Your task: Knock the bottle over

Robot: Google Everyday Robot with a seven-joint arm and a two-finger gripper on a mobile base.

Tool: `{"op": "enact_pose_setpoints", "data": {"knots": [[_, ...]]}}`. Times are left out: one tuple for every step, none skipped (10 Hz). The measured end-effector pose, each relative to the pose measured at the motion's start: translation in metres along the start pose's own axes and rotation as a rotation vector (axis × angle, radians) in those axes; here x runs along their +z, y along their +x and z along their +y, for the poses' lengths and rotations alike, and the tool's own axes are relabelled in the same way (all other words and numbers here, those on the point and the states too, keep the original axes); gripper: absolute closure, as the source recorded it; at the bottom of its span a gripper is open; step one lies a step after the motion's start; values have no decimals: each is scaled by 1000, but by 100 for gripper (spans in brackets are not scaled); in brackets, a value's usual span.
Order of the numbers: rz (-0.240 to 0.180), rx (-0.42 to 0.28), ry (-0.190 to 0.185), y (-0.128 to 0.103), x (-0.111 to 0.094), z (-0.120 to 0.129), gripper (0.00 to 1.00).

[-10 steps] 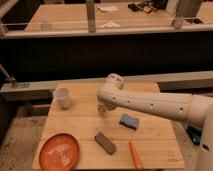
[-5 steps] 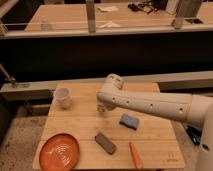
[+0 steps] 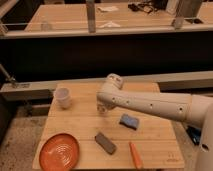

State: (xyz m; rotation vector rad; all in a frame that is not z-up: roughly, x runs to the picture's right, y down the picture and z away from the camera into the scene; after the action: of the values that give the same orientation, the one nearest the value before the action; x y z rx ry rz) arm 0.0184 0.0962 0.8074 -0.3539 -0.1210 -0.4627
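Observation:
My white arm [image 3: 150, 104] reaches in from the right across the wooden table [image 3: 85, 125]. Its end, with the gripper [image 3: 103, 106], hangs over the table's middle. A small pale slim thing, the bottle [image 3: 102, 109], shows upright just under the arm's end, right at the gripper and mostly covered by it. I cannot tell whether the gripper touches it. The wider white cup [image 3: 62, 98] stands apart to the left of the gripper, near the table's back left corner.
An orange plate [image 3: 59, 150] lies at the front left. A dark grey block [image 3: 105, 143] lies in front of the gripper, a blue sponge [image 3: 129, 121] to its right, and an orange carrot-like item [image 3: 135, 154] near the front edge. A dark counter runs behind the table.

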Motion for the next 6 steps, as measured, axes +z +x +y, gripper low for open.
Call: {"op": "enact_pose_setpoints", "data": {"knots": [[-1,-2,0,0,1,0,86],[-2,-5,3,0,1,-1,86],[-2,-8,5,-1,1,-2,86],[-2,-10,6,-1,1,-2,86],[-2,-13,9,-1,1,-3,86],[-2,-15,11,-1,1,-4,86]]}}
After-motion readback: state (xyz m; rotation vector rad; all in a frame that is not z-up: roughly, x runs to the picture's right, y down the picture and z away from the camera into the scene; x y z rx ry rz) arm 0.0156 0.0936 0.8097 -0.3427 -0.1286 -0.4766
